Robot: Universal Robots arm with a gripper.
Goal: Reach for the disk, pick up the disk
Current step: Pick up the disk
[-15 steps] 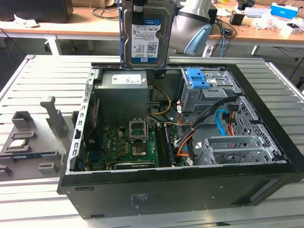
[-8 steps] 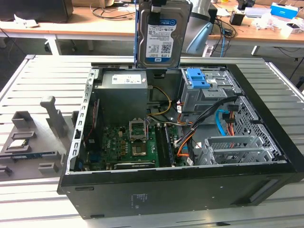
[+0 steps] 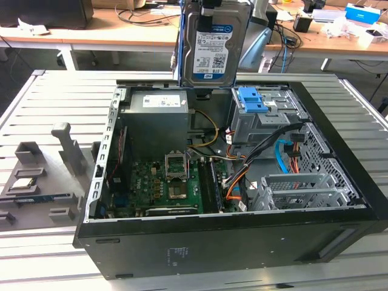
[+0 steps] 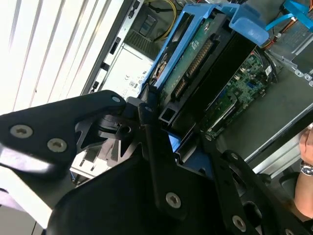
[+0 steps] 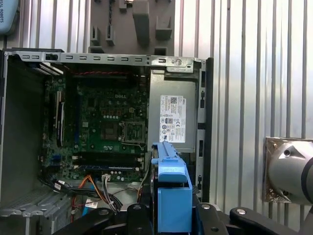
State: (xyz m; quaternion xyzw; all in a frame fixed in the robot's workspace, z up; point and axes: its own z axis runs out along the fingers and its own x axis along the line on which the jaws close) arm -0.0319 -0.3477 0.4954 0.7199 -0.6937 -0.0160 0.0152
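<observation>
Hanging disk (image 3: 210, 45): I saw it upright above the open computer case (image 3: 242, 242), with its white-and-blue label facing the exterior camera.
Rails: blue plastic ran along its long sides. In the first wrist view the disk (image 4: 205, 63) (image 5: 171, 196) showed edge-on.
Gripper (image 3: 209, 5): it was clamped on the disk's top end. In the second wrist view the gripper (image 4: 173, 127) had its black fingers (image 4: 149, 137) pressed against the disk's sides.
Power supply (image 3: 160, 103): it sat at the case's far end, below the disk.
Motherboard (image 3: 167, 185): green, it lay on the case floor nearer the exterior camera.
Blue latch bracket (image 3: 253, 100): it sat on the drive cage, to the exterior view's right of the disk and apart from it.
Table (image 3: 60, 103): slatted metal, it carried the case, and a grey fixture (image 3: 36, 176) lay at the exterior view's left.
Hand (image 4: 307, 147): a person's, wearing a wristwatch, it was beyond the case in the second wrist view.
</observation>
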